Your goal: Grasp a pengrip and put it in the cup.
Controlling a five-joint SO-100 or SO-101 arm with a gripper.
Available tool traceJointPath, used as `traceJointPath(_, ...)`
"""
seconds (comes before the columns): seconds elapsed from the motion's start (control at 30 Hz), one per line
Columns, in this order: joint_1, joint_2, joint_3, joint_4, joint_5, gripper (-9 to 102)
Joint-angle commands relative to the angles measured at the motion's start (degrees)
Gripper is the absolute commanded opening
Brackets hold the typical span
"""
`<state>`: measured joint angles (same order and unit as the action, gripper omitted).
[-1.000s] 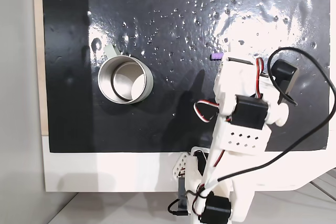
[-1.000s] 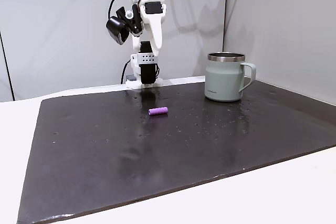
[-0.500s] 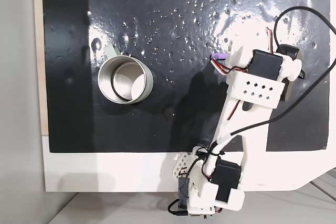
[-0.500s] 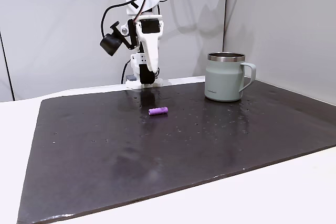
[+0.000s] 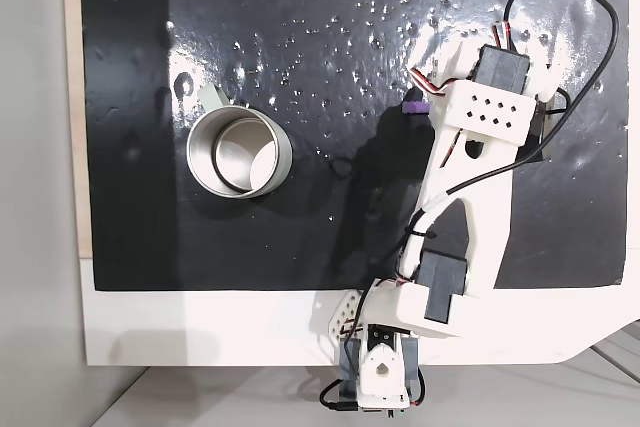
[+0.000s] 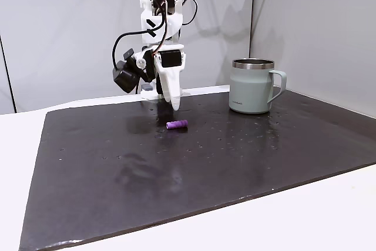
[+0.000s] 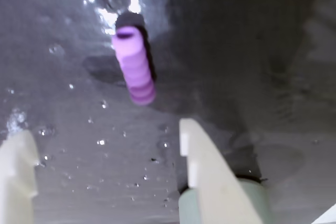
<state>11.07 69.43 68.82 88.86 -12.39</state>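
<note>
On the black mat (image 6: 194, 168), roughly mid-way between the arm's base and the front edge in the side-on fixed view, the pengrip (image 6: 177, 124) is lying flat on its side, a tiny purple ribbed tube that looks soft and rubbery. In the wrist view the pengrip (image 7: 134, 65) is seen end-on-ish, its hollow mouth pointing away, ridges stacked along its length, and nothing is touching it.

The gripper (image 7: 102, 135) is hanging just short of it, with the two white plastic fingers (image 7: 202, 153) spread wide apart, well wider than the tube, nothing held between them. From the side, the gripper (image 6: 174, 103) is seen pointing down, just above and behind the grip.

So the approach step is what's in hand, grasp not yet made. The next move would probably need the jaws pushed forward and lowered until the tube sits between them, then closed gently, since something this small and round could easily be rolled away or squirted out.

The cup (image 6: 252, 86) is parked well off to the right: grey-green body, shiny steel rim, loop handle. From above, the cup (image 5: 240, 155) shows a polished metal interior. The mat is glossy and pimpled with little bumps or droplets.
</note>
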Motion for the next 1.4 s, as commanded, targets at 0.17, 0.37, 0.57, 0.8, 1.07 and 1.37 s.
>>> traceJointPath(0.17,0.4,-4.4,-3.4,-3.9,-1.5,27)
traceJointPath(0.37,-0.6,-7.0,-2.0,-6.9,-1.5,26)
traceJointPath(0.57,-1.1,-8.6,-1.1,-9.4,-1.3,25)
traceJointPath(0.8,-3.0,-8.8,2.4,-12.5,-1.6,24)
traceJointPath(1.07,-5.3,-9.0,5.9,-14.6,-1.8,15)
traceJointPath(1.37,-5.3,-8.8,7.2,-15.3,-2.3,0)
